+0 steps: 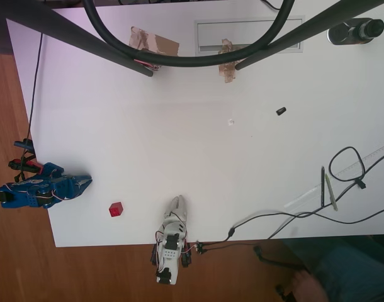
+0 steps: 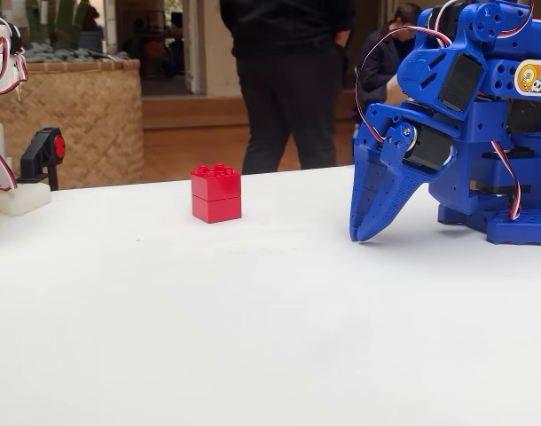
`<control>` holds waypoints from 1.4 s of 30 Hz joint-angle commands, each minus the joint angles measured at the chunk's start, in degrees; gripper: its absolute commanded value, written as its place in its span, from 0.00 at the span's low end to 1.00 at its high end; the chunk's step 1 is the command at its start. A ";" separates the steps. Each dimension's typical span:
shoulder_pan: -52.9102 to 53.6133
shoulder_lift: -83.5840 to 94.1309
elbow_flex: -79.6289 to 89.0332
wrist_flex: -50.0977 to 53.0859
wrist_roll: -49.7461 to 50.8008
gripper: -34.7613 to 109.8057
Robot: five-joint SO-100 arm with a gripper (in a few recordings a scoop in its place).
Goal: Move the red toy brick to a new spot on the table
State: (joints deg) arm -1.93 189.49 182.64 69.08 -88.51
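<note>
I see the blue claw (image 2: 364,232) closed and empty, tip on the table (image 1: 242,157), with the red brick (image 2: 215,193) apart off its tip, so I should lift, open wide, and straddle the brick squarely.

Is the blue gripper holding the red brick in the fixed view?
No. The red brick stands alone on the white table, well apart from the blue gripper.

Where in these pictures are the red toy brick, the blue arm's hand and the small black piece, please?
red toy brick (image 2: 215,194): fixed view, its front face.
hand (image 2: 370,224): fixed view, near the closed fingertips.
small black piece (image 1: 281,111): overhead view, its middle.
</note>
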 commanded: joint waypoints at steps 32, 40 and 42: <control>-0.09 1.76 1.85 0.35 0.97 0.24; -0.70 1.76 1.85 0.35 2.29 0.24; -0.88 1.76 1.85 0.35 2.64 0.24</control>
State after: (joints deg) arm -2.46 189.49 182.64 69.08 -86.22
